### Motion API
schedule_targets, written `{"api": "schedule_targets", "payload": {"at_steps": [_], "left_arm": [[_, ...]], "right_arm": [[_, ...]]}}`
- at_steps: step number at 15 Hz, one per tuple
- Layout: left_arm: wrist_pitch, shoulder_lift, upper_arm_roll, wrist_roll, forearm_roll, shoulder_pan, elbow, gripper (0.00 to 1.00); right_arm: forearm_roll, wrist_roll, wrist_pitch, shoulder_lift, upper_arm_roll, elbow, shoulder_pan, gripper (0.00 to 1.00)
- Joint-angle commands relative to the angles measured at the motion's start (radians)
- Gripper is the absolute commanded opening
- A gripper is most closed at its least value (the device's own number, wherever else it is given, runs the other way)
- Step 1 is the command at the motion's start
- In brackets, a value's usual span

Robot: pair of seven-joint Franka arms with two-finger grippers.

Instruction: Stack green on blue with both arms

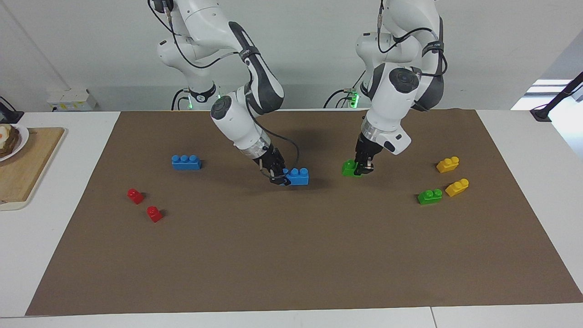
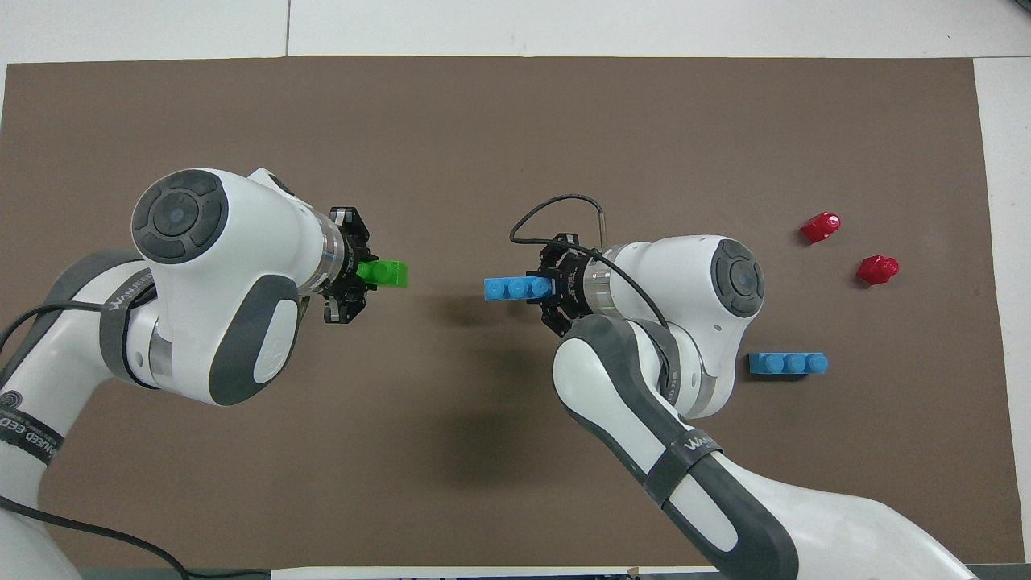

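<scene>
Green brick (image 2: 383, 274) sticks out from the clenched fingers of the left hand (image 2: 358, 272), raised over the middle of the brown mat (image 2: 515, 105). Facing it with a gap, the right hand (image 2: 548, 287) grips one end of a blue brick (image 2: 509, 287), its free end pointing at the green brick.

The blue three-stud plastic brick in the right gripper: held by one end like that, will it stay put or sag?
The blue three-stud plastic brick looks rigid, so probably no sagging. The right gripper clamps only one end; smooth plastic might pivot when the green brick presses on.
</scene>
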Motion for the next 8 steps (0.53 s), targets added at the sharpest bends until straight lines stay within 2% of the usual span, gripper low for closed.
{"api": "schedule_targets", "payload": {"at_steps": [1, 4, 8], "left_arm": [[0.016, 0.033, 0.015, -0.105, 0.003, -0.024, 0.037, 0.00], [0.016, 0.033, 0.014, -0.168, 0.072, -0.025, 0.041, 0.00], [0.011, 0.033, 0.015, -0.170, 0.078, -0.070, 0.037, 0.00]], "right_arm": [[0.078, -0.065, 0.007, 0.044, 0.001, -0.002, -0.001, 0.00], [0.209, -0.157, 0.038, 0.088, 0.001, 0.006, 0.030, 0.00], [0.257, -0.174, 0.074, 0.111, 0.001, 0.007, 0.056, 0.00]]}}
